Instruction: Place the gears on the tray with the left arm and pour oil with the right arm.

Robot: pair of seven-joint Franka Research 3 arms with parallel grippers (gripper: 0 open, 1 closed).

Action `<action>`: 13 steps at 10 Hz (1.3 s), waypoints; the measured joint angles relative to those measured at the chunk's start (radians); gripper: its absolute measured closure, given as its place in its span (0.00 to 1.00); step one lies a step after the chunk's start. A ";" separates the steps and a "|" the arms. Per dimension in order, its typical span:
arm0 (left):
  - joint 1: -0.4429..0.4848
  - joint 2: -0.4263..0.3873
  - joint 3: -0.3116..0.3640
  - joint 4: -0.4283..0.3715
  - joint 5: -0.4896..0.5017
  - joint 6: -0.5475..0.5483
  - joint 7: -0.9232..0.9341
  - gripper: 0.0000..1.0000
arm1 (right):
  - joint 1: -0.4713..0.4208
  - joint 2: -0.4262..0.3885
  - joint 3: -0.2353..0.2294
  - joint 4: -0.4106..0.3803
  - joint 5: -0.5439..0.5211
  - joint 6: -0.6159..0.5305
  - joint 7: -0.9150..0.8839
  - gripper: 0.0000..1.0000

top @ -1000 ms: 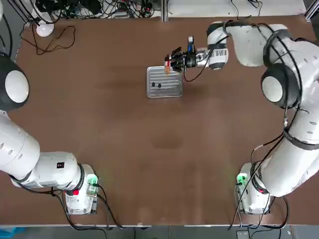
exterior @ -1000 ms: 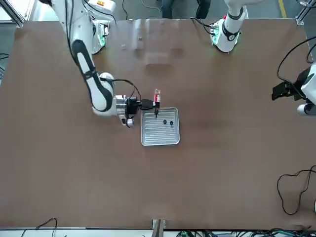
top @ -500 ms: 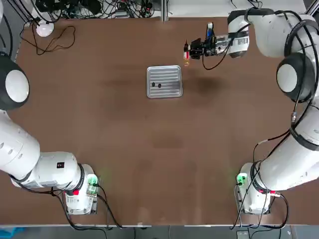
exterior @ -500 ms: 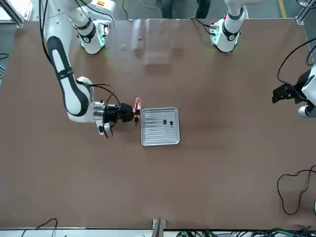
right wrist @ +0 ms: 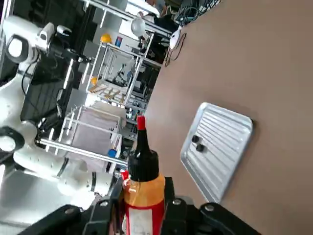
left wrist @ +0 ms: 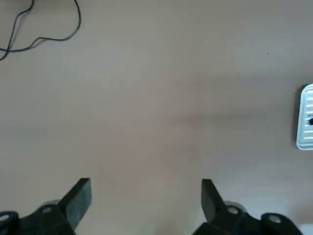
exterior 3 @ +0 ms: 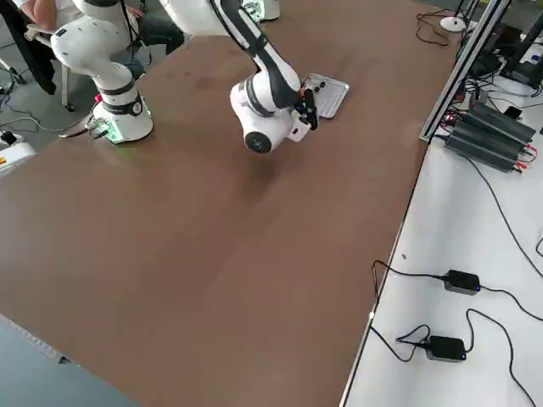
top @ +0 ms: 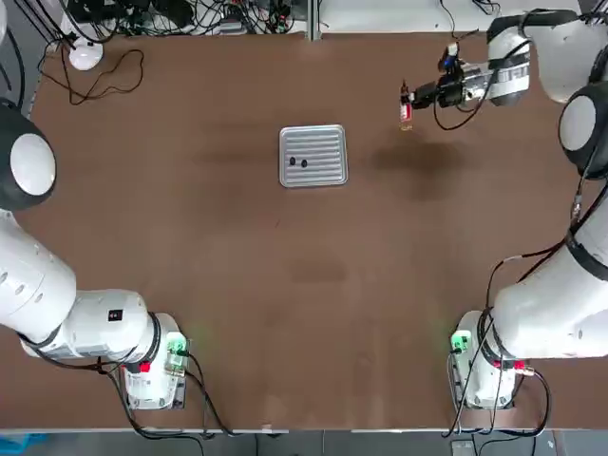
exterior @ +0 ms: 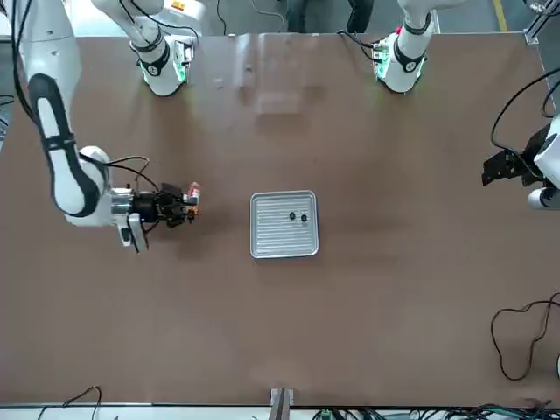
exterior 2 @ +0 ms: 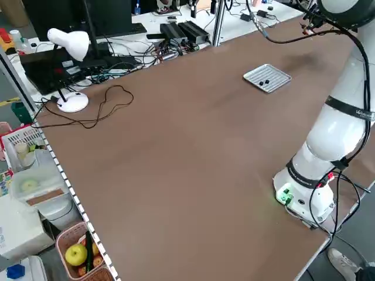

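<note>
The silver ribbed tray (top: 323,142) lies at the far middle of the table, with the two dark gears (top: 298,161) side by side on it. My right gripper (top: 410,99) hovers well to the right of the tray, shut on the oil bottle (top: 406,106). In the right wrist view the oil bottle (right wrist: 142,183) is tipped over between the fingers (right wrist: 172,201), dark cap and red tip showing, with the tray (right wrist: 230,128) and gears (right wrist: 197,143) beyond. My left gripper (left wrist: 145,193) stands open over bare table, far to the left of the tray (left wrist: 307,105).
A white lamp (top: 84,55) and a looped cable (top: 104,81) lie at the far left corner of the table. The same cable loop (exterior: 525,332) shows in the front view. Both arm bases (top: 157,366) sit at the near edge.
My right gripper carried the oil bottle from over the tray's corner away to the right, and the bottle is still tipped over. The left arm stayed still.
</note>
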 joint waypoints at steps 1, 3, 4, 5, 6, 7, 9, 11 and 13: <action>-0.001 0.000 0.000 0.000 0.000 0.000 0.000 0.01 | -0.054 0.000 0.000 0.000 -0.043 -0.007 -0.097 0.66; -0.003 0.000 -0.002 -0.001 0.000 0.000 0.000 0.01 | -0.145 0.005 0.000 -0.002 -0.093 -0.012 -0.311 0.66; -0.004 0.000 -0.003 -0.002 0.000 0.000 0.000 0.01 | -0.181 0.011 0.000 -0.001 -0.121 -0.012 -0.412 0.66; -0.005 0.000 -0.006 -0.003 0.000 0.001 0.000 0.01 | -0.212 0.019 0.000 0.001 -0.136 -0.011 -0.495 0.66; -0.006 0.000 -0.008 -0.004 0.000 0.003 0.000 0.01 | -0.241 0.026 0.000 0.007 -0.152 -0.011 -0.569 0.66; -0.007 0.000 -0.008 -0.004 -0.001 0.004 0.000 0.01 | -0.265 0.035 0.000 0.017 -0.167 -0.011 -0.647 0.66; -0.007 0.000 -0.009 -0.007 -0.006 0.004 0.000 0.01 | -0.301 0.090 0.000 0.062 -0.181 -0.013 -0.807 0.66; -0.007 0.000 -0.009 -0.008 -0.007 0.004 0.000 0.01 | -0.330 0.204 0.000 0.126 -0.184 -0.077 -0.938 0.66; -0.007 0.000 -0.009 -0.009 -0.008 0.004 0.000 0.01 | -0.354 0.256 0.000 0.162 -0.193 -0.096 -1.022 0.66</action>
